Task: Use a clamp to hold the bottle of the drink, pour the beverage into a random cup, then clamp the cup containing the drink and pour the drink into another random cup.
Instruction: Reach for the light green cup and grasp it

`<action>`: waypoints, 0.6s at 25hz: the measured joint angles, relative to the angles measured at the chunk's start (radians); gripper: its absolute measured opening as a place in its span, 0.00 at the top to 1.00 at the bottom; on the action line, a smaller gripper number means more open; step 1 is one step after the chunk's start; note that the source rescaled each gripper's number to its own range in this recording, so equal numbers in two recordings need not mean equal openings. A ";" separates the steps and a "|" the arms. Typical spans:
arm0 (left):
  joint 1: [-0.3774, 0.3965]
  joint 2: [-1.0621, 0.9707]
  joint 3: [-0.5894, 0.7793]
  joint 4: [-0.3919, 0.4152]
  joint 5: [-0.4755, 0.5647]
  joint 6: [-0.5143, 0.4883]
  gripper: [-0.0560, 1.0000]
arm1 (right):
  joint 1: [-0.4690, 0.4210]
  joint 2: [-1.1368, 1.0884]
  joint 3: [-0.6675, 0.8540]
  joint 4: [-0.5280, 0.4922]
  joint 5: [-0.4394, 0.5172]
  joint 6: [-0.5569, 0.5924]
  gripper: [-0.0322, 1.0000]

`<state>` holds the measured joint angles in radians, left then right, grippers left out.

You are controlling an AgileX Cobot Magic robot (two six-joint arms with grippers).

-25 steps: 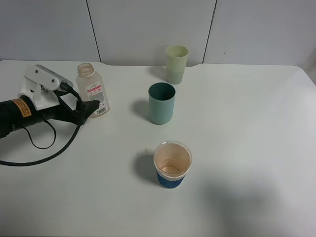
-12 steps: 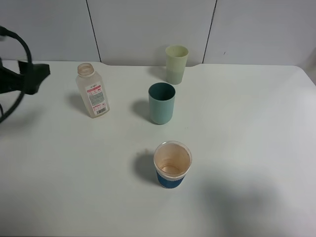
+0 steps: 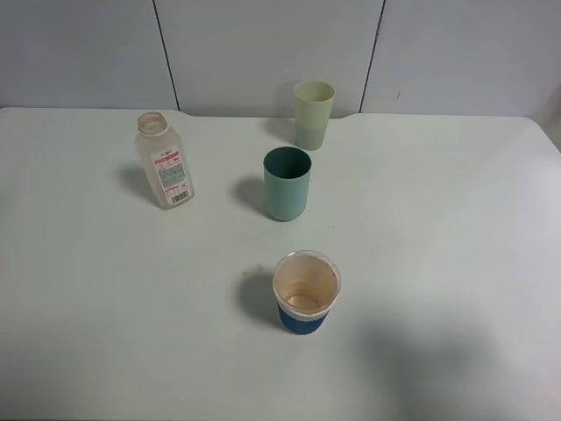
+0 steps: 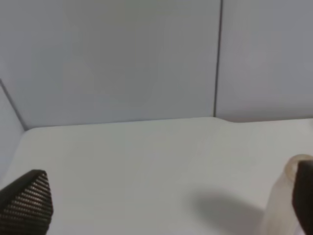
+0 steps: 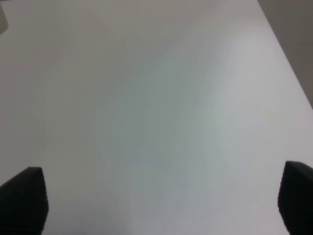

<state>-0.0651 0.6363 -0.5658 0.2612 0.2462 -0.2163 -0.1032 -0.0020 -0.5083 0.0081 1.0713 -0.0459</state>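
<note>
The clear bottle (image 3: 163, 162) with the red-banded white label stands upright and capless at the table's left rear. Its pale side also shows at the edge of the left wrist view (image 4: 283, 208). The pale yellow-green tumbler (image 3: 313, 114) stands at the back middle; its contents do not show. The teal tumbler (image 3: 287, 182) stands just in front of it. Neither arm shows in the exterior high view. My left gripper (image 4: 166, 205) is open and empty, back from the bottle. My right gripper (image 5: 159, 200) is open and empty over bare table.
A paper cup with a blue base (image 3: 305, 292) stands in front of the teal tumbler, with a brown-stained inside and a little brown liquid at the bottom. The white table (image 3: 456, 228) ends at a grey panelled wall (image 3: 263, 44) at the back.
My left arm has drawn back to the left, out of the exterior high view. The bottle and the cups have not moved.
</note>
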 joint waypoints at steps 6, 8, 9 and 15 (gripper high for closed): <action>0.000 -0.121 -0.012 -0.001 0.125 0.003 0.00 | 0.000 0.000 0.000 0.000 0.000 0.000 0.00; 0.000 -0.172 -0.012 -0.002 0.167 0.003 0.00 | 0.000 0.000 0.000 0.000 0.000 0.000 0.00; 0.000 -0.198 -0.015 -0.004 0.198 0.003 0.00 | 0.000 0.000 0.000 0.000 0.000 0.000 0.00; 0.000 -0.295 -0.134 -0.019 0.452 0.043 0.00 | 0.000 0.000 0.000 0.000 0.000 0.000 0.00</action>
<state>-0.0651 0.3413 -0.6998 0.2423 0.6985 -0.1731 -0.1032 -0.0020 -0.5083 0.0081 1.0713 -0.0459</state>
